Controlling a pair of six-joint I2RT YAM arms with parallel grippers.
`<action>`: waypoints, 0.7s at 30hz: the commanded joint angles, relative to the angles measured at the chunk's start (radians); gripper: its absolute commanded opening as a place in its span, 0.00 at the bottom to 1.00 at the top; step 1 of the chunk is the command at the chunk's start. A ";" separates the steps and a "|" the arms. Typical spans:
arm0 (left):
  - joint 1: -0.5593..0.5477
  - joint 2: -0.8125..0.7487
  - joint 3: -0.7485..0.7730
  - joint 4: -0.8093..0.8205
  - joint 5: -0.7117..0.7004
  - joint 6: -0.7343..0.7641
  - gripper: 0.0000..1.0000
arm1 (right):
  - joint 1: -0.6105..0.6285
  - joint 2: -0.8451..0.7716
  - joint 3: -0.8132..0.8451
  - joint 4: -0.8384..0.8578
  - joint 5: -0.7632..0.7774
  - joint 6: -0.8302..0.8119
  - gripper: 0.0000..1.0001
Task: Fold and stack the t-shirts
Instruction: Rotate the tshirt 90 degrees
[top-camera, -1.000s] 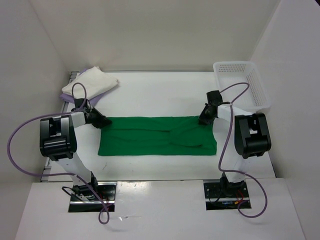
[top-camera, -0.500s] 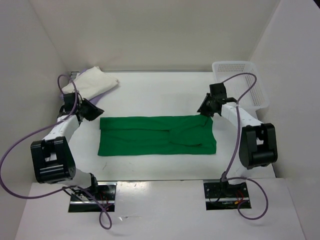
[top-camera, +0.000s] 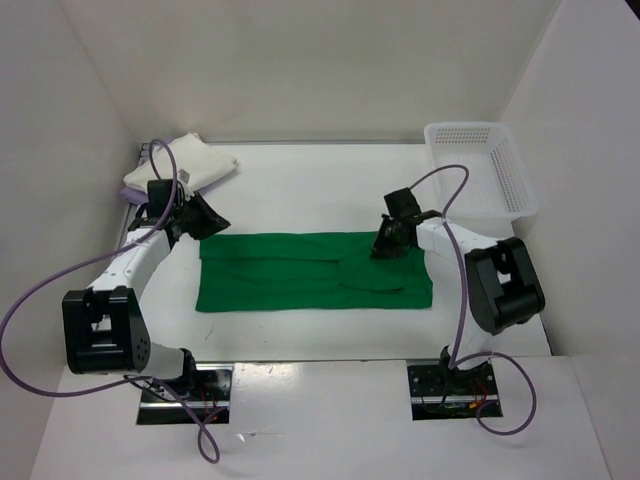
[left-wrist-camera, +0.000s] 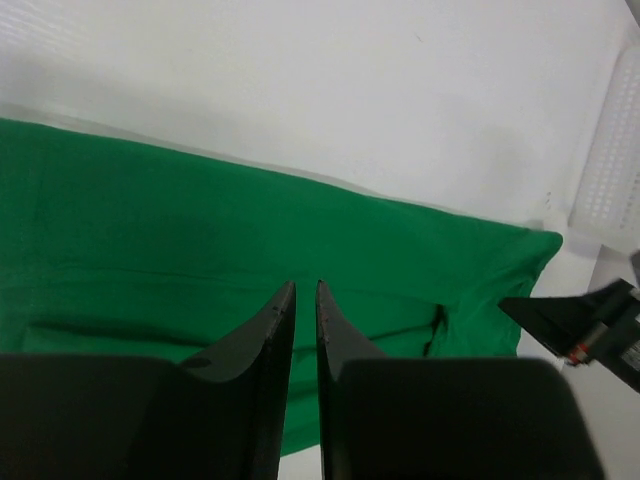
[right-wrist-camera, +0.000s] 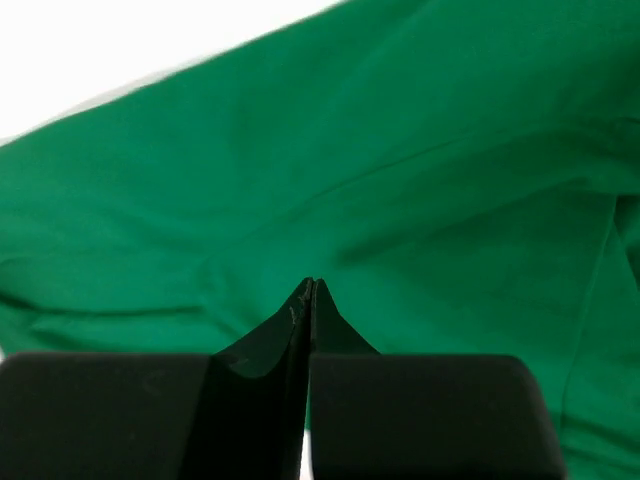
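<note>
The green t-shirt (top-camera: 300, 272) lies flat on the table, folded into a long strip. My left gripper (top-camera: 211, 222) hovers at its back left corner. In the left wrist view the left gripper (left-wrist-camera: 305, 285) is open only by a thin slit and holds nothing, with green cloth (left-wrist-camera: 150, 230) below. My right gripper (top-camera: 379, 247) is over the strip's back right part. In the right wrist view the right gripper (right-wrist-camera: 310, 282) is shut and empty above the green cloth (right-wrist-camera: 350, 150). A folded white t-shirt (top-camera: 188, 164) rests on the lavender one (top-camera: 132, 196) at the back left.
A white mesh basket (top-camera: 482, 172) stands at the back right, and its wall (left-wrist-camera: 612, 150) shows in the left wrist view. White walls close in the table on three sides. Both arms' purple cables loop beside the strip's ends.
The left gripper left the shirt's left end, swung back, then came to its back left corner. The right gripper moved left over the cloth, opening and shutting on the way.
</note>
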 joint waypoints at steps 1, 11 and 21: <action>-0.002 -0.043 0.036 -0.021 0.048 0.050 0.20 | -0.002 0.084 0.013 0.018 0.016 0.004 0.01; -0.002 -0.101 0.007 -0.030 0.103 0.016 0.22 | -0.021 0.549 0.512 0.004 0.016 -0.055 0.01; -0.032 -0.141 0.042 -0.115 0.094 0.025 0.22 | -0.021 1.139 1.950 -0.470 -0.091 -0.104 0.10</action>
